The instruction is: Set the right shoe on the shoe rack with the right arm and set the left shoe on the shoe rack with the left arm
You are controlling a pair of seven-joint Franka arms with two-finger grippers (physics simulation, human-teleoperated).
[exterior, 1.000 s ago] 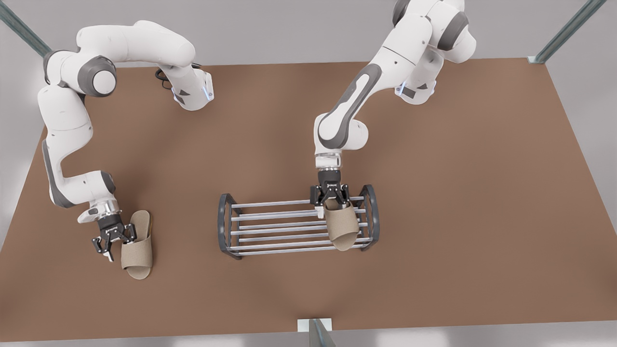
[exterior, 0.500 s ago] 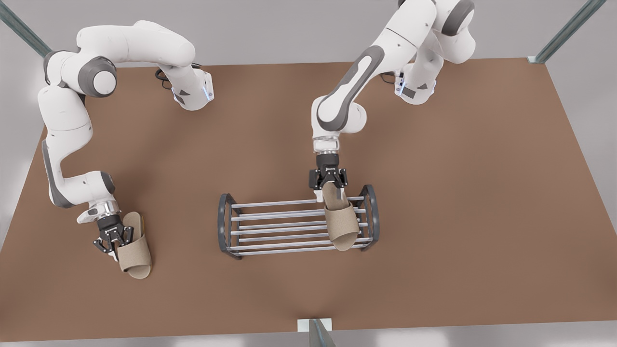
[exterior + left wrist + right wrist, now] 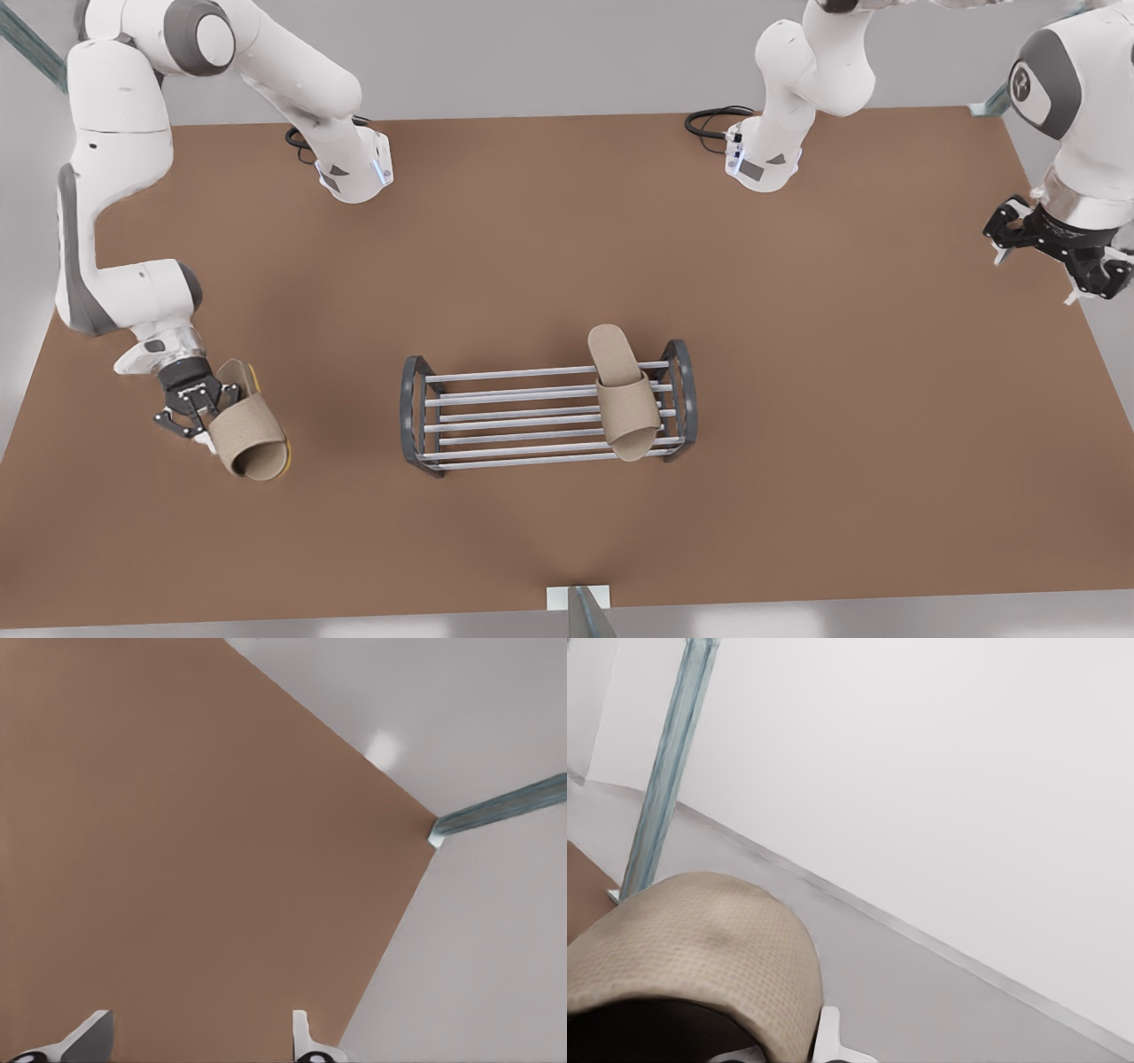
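While the table point(image 3: 549, 230) carries the shoe rack point(image 3: 496, 412) mid-surface, one slipper point(image 3: 625, 403) already lies across the rack's bars at the end toward the front view's right, heel overhanging the far bar.

You've got the right arm point(image 3: 115, 159) folded down well off the rack's other end, wrist tilted. Its right gripper point(image 3: 197, 409) is clamped on the second slipper point(image 3: 248, 434) by the strap, slipper tipped, yellow sole edge showing. The right wrist view has that strap point(image 3: 700, 957) up close.

The left arm point(image 3: 1067, 97) is raised far past the rack's occupied end. Its left gripper point(image 3: 1054, 252) is spread wide, nothing held, fingertips point(image 3: 93, 1032) apart over bare table.
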